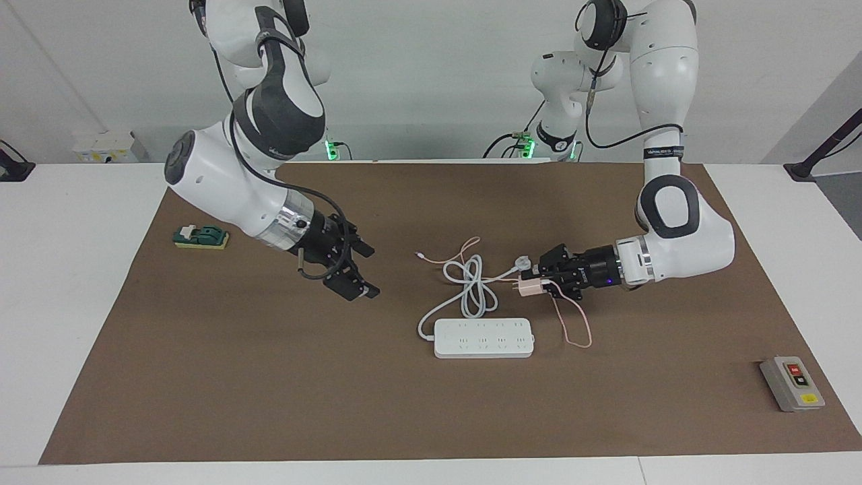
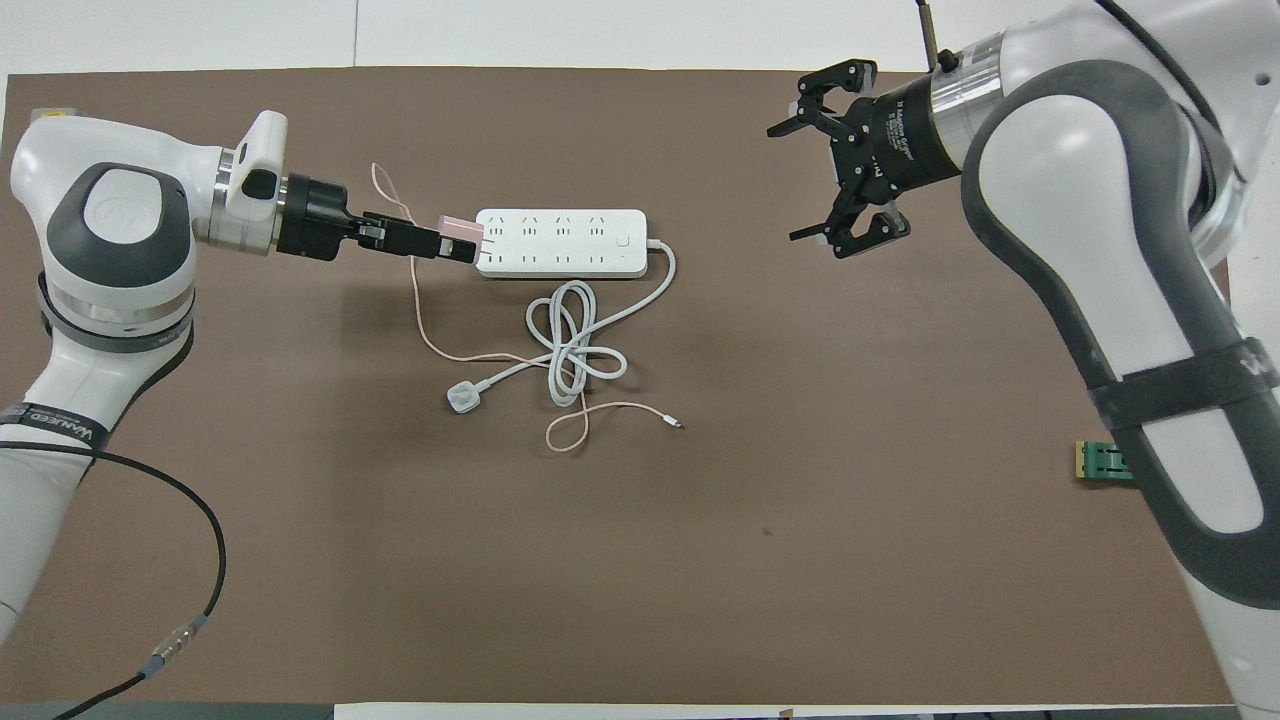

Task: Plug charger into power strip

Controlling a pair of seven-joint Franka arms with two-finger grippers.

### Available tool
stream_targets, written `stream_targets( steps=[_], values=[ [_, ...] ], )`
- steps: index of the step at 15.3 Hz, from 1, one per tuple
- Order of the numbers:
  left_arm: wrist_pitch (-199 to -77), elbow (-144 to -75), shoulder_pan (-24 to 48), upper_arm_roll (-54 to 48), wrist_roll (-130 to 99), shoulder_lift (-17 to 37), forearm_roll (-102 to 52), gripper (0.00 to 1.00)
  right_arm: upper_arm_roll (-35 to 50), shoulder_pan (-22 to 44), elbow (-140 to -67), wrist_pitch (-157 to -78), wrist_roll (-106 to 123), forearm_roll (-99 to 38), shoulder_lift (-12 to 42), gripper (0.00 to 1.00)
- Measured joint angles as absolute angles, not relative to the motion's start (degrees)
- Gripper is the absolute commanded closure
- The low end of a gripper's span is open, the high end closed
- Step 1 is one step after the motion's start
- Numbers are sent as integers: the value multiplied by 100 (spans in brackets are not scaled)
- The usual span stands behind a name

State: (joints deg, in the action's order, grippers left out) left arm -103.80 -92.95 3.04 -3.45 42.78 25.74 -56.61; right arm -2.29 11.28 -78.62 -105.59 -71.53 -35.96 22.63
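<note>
The pale-pink charger [image 1: 527,289] is held in my left gripper [image 1: 537,285], raised over the mat by the power strip's end toward the left arm, prongs pointing toward the right arm's end. Its thin pink cable [image 1: 572,327] hangs down and loops on the mat. In the overhead view the charger [image 2: 461,231] in my left gripper [image 2: 452,240] overlaps the end of the strip [image 2: 560,242]. The white power strip [image 1: 483,337] lies flat, sockets up. My right gripper [image 1: 367,271] is open and empty over bare mat; it also shows in the overhead view [image 2: 792,183].
The strip's thick white cord [image 1: 471,286] lies coiled nearer the robots, ending in a round white plug [image 1: 522,263]. A green block [image 1: 201,236] sits toward the right arm's end. A grey box with red and yellow buttons [image 1: 792,383] sits at the mat's corner toward the left arm's end.
</note>
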Motion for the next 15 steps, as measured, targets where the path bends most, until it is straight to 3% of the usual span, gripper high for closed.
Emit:
stream_targets(
  steps=[4,10,15],
  values=[
    [-10522,-8819,402,-368,3951,2613,-4458,100,-229,865,-7863,-9890,-4475,-2417,2063,0],
    [-10738,-7530,870,-419,4958,3129,-2497,100,-235,671,-7863,-9676,-506,-634,1788,0],
    [-10945,-7312,1276,-436,6263,3319,-1427,100,-242,476,-7871,-9104,835,-170,1290,0]
  ],
)
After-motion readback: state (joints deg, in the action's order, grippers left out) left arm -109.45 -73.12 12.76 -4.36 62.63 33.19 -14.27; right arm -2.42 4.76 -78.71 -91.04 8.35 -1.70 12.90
